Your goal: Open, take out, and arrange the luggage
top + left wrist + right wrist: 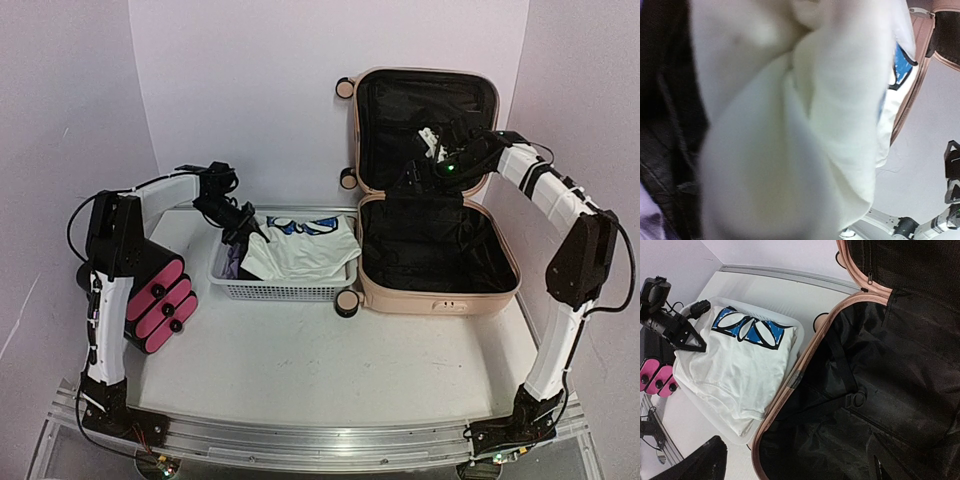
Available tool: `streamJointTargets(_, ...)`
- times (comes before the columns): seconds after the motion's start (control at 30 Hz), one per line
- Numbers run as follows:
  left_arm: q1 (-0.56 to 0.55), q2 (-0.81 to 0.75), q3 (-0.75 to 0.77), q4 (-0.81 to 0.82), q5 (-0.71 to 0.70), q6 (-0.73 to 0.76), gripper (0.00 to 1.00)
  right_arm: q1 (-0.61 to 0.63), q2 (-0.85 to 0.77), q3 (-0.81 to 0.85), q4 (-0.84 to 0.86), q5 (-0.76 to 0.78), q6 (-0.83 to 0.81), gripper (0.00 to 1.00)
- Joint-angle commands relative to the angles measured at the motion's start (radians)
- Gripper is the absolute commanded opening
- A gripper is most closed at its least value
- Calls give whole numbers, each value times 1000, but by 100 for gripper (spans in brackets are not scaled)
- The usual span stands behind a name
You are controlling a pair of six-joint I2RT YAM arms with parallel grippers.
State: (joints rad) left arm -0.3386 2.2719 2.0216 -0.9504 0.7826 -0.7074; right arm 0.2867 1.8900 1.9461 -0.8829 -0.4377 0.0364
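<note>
The beige-pink luggage (432,290) lies open on the table, its lid standing upright at the back and the black lining bare. Its rim shows in the right wrist view (805,360) and the left wrist view (920,75). My right gripper (415,178) hovers over the hinge area, open and empty (790,472). My left gripper (243,228) points down onto a white T-shirt (305,250) with a blue and black print. The shirt lies in the white mesh basket (280,291). White cloth (790,130) fills the left wrist view and hides the fingers.
A black box with pink drawer fronts (160,300) leans by the left arm and shows in the right wrist view (657,377). Purple cloth (232,262) lies at the basket's left end. The basket touches the luggage's left side.
</note>
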Motion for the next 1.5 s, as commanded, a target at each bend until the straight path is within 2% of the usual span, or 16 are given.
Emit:
streamJointTargets(0.0, 16, 3, 91, -90, -62, 130, 0, 2, 10, 52, -7, 22, -27, 98)
streamJointTargets(0.3, 32, 23, 151, -223, -185, 254, 0, 2, 35, 79, -24, 25, -26, 98)
streamJointTargets(0.47, 36, 36, 176, -253, -202, 279, 1, 2, 53, 99, -28, 22, -21, 98)
streamJointTargets(0.5, 36, 43, 183, -261, -202, 279, 6, 3, 57, 102, -29, 22, -18, 98)
streamJointTargets(0.63, 36, 16, 204, -294, -279, 279, 40, 3, 66, 117, -39, 66, 17, 98)
streamJointTargets(0.77, 34, -92, 209, -340, -491, 272, 60, 1, 61, 124, -82, 209, 90, 98)
streamJointTargets(0.87, 35, -186, 194, -351, -616, 254, 67, -5, 39, 107, -122, 301, 101, 98)
streamJointTargets(0.97, 35, -247, 200, -361, -652, 243, 68, -39, 25, 114, -211, 337, 132, 98)
streamJointTargets(1.1, 34, -309, 263, -359, -636, 241, 73, -154, 21, 167, -388, 295, 218, 98)
streamJointTargets(1.2, 35, -347, 354, -357, -629, 243, 78, -254, -34, 171, -459, 230, 260, 98)
streamJointTargets(1.37, 35, -419, 480, -340, -644, 266, 84, -279, -188, 144, -477, 219, 159, 98)
streamJointTargets(1.47, 35, -528, 459, -270, -675, 357, 89, -279, -313, 90, -483, 286, 60, 98)
